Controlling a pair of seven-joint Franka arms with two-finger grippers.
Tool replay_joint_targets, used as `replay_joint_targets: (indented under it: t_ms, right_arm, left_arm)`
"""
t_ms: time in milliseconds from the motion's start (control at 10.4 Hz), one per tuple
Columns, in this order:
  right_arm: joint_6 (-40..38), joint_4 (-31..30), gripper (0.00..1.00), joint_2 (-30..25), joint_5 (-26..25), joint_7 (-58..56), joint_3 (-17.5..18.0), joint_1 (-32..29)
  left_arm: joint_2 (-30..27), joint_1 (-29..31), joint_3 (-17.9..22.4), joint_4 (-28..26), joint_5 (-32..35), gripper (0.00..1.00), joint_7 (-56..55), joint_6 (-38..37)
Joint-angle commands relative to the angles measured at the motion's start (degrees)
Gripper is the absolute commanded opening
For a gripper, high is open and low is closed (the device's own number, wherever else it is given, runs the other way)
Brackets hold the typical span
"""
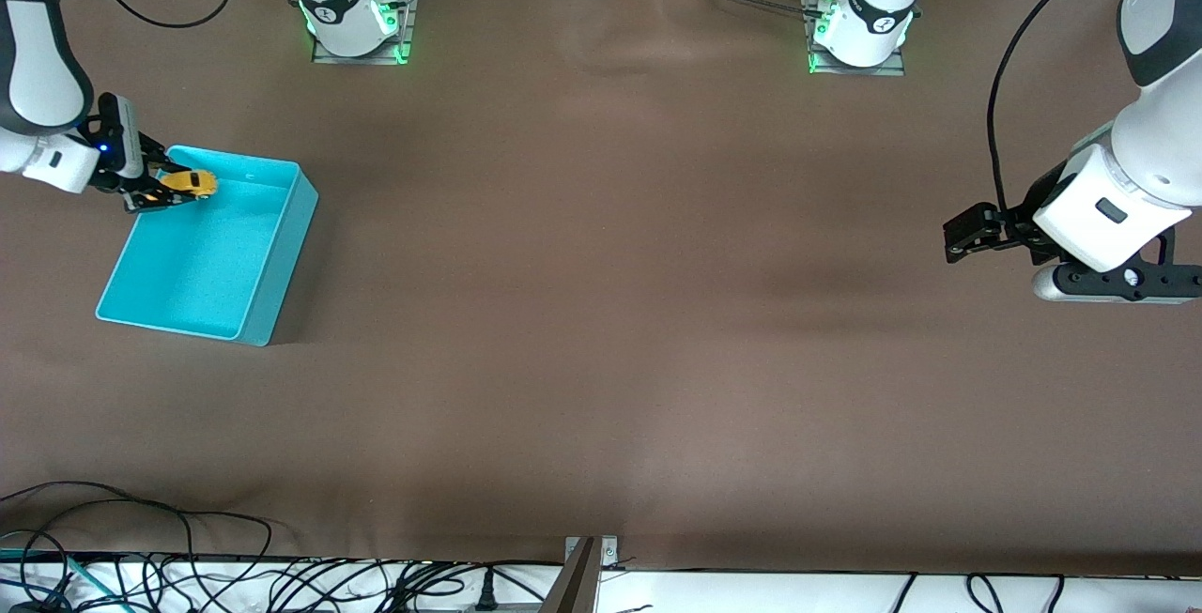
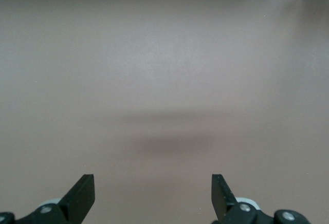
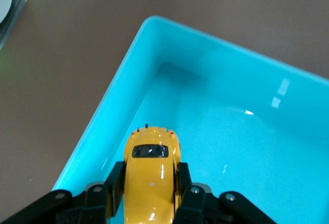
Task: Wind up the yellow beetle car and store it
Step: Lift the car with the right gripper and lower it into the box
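Note:
My right gripper (image 1: 174, 187) is shut on the yellow beetle car (image 1: 191, 183) and holds it over the corner of the cyan bin (image 1: 282, 228) that lies farthest from the front camera, at the right arm's end of the table. In the right wrist view the car (image 3: 150, 175) sits between my two fingers (image 3: 114, 185), its dark window toward the bin's inside, above the bin's floor. My left gripper (image 1: 960, 239) is open and empty, up over bare table at the left arm's end; its fingertips (image 2: 82, 196) show wide apart over the brown cloth.
The brown table cloth (image 1: 601, 313) covers the whole table. The arm bases (image 1: 352, 7) stand along the edge farthest from the front camera. Cables (image 1: 141, 575) lie past the table's edge nearest that camera.

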Motion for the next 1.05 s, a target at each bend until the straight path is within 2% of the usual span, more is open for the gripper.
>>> replay_joint_targets:
  t_ms: [0,192,479,958]
  right_arm:
    - [-1.92,3.08,0.00,-3.85,-2.33,5.16,3.78,0.65]
    - [2.98,4.05,0.00,0.42,-5.05,2.72,3.80,0.57]
    - [5.72,6.51,0.00,8.85,-4.81,-3.78,1.96,-0.83]
    - [6.26,5.55,0.00,13.79,-4.89,-6.69,1.78,-2.85]
  left_arm:
    - [0.43,-0.07,0.30,1.52,0.36,1.00,1.02,-0.94]
    - [0.43,-0.16,0.12,1.52,0.36,1.00,1.02,-0.94]
    - [0.43,-0.16,0.12,1.52,0.36,1.00,0.93,-0.94]
    - [0.43,-0.77,-0.05,1.52,0.45,1.00,0.93,-0.94]
